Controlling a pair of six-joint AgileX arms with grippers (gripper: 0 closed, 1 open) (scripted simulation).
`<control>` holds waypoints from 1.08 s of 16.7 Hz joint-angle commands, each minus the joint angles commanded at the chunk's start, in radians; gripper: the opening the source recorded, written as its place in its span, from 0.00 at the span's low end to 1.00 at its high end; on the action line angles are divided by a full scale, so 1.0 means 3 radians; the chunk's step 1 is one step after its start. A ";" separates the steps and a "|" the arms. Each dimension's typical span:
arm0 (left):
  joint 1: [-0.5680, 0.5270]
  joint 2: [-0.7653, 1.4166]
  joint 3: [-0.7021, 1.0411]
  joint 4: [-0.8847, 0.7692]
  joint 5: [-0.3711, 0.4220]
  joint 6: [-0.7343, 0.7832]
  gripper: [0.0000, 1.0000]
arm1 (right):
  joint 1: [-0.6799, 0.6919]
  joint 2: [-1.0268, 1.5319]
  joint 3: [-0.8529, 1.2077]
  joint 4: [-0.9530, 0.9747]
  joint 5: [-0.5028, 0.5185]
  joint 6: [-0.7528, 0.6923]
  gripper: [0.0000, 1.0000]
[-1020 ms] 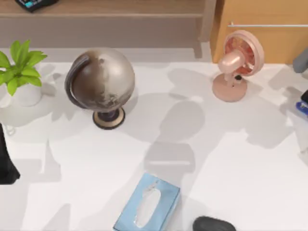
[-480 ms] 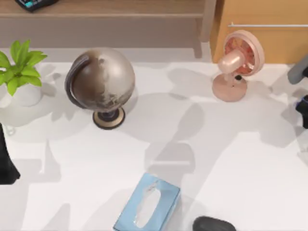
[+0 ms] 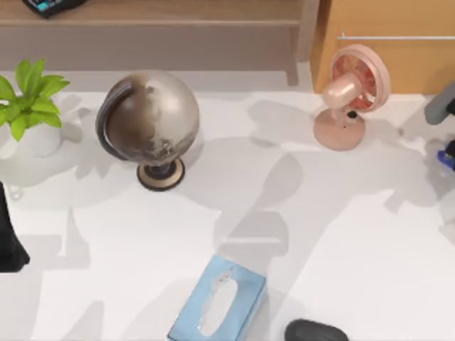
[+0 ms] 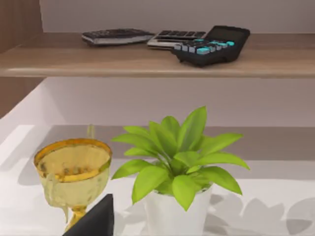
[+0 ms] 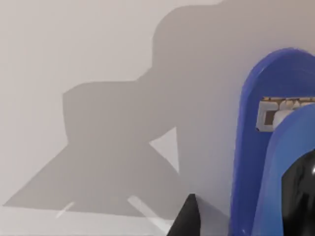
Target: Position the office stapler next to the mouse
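right pincer: at the far right edge of the top view, in the upper half of the frame, a grey part of the arm (image 3: 442, 106) with a dark piece just below it; i cannot tell how wide its fingers stand.
office stapler: a narrow bright blue stapler with dark parts (image 5: 273, 147), seen close in the right wrist view with its blue base and blue upper arm stacked and a metal staple channel between them; in the top view a small blue bit (image 3: 446, 160) shows at the right edge, just under the dark piece of the arm.
mouse: a low rounded dark grey-black computer mouse (image 3: 316, 331) at the bottom edge of the top view, right of centre, well apart from the stapler.
tissue box: a light-blue box with a white oval slot (image 3: 218, 302), bottom centre, just left of the mouse.
globe: a brown and silver globe on a round stand (image 3: 148, 122), upper left of centre.
fan: a pink desk fan (image 3: 352, 91), upper right.
plant: a green leafy plant in a white pot (image 3: 30, 106), left edge; in the left wrist view it stands beside a gold goblet (image 4: 74, 172).
left arm: a black shape (image 3: 8, 238) parked at the left edge of the top view; pincer state cannot be told.
table: white surface (image 3: 355, 241) with soft shadows.
shelf: a wooden shelf (image 4: 98, 61) carrying a black calculator with teal keys (image 4: 211, 45).
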 joint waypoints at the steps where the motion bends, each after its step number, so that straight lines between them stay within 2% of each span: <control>1: 0.0000 0.0000 0.0000 0.0000 0.0000 0.0000 1.00 | 0.0000 0.0000 0.0000 0.0000 0.0000 0.0000 0.25; 4: 0.0000 0.0000 0.0000 0.0000 0.0000 0.0000 1.00 | 0.0000 0.0000 0.0000 0.0000 0.0000 0.0000 0.02; 5: 0.0000 0.0000 0.0000 0.0000 0.0000 0.0000 1.00 | 0.0000 0.0000 0.0000 0.0000 0.0000 0.0000 0.00; 18: 0.0000 0.0000 0.0000 0.0000 0.0000 0.0000 1.00 | -0.0008 -0.0072 0.0119 -0.0181 0.0004 -0.0003 0.00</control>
